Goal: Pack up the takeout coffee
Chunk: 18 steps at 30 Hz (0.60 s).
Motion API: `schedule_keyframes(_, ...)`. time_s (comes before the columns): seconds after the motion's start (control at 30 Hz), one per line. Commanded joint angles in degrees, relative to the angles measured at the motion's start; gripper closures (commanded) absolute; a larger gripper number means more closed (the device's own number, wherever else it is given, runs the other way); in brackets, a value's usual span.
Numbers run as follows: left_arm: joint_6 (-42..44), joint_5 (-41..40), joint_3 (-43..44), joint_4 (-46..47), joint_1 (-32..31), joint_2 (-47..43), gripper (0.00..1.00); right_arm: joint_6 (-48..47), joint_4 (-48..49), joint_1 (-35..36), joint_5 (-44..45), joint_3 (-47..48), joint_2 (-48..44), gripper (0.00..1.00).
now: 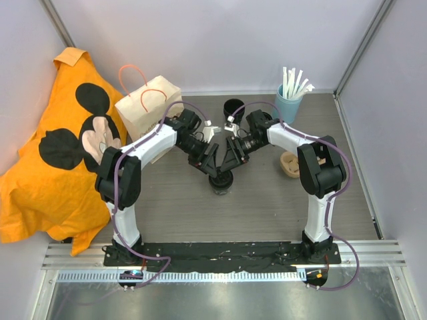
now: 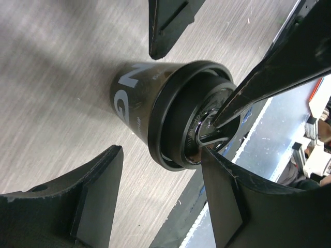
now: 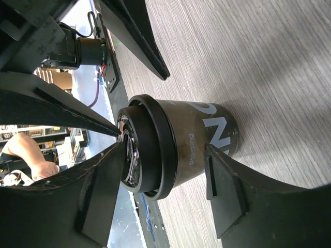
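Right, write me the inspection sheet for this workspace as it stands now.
Surface: grey wood-grain table; no spills seen.
Job's things: lidded black takeout cup upright mid-table; second black cup at the back; paper bag standing back left.
Clutter: orange Mickey cloth on the left; blue cup of straws back right; tan pulp tray by the right arm.
Grippers: left gripper and right gripper both open around the lidded cup; contact cannot be told.
Cables: purple cables loop along both arms.
Surroundings: pale walls; a person beyond the rig.
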Motion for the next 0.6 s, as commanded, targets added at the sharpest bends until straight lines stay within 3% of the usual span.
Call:
schedule_keyframes(0.0,1.4,1.0,3.6,0.9,1.1,-1.9,0.34,-0.2,-0.3,-0.4,0.2,2.0,-2.9,0.29)
schedule_keyframes(0.57,1.6,3.3,2.1,0.8,1.2,-1.8,0.34,-6.0,-4.9,-1.6,-3.7,-0.3,-1.7,0.27)
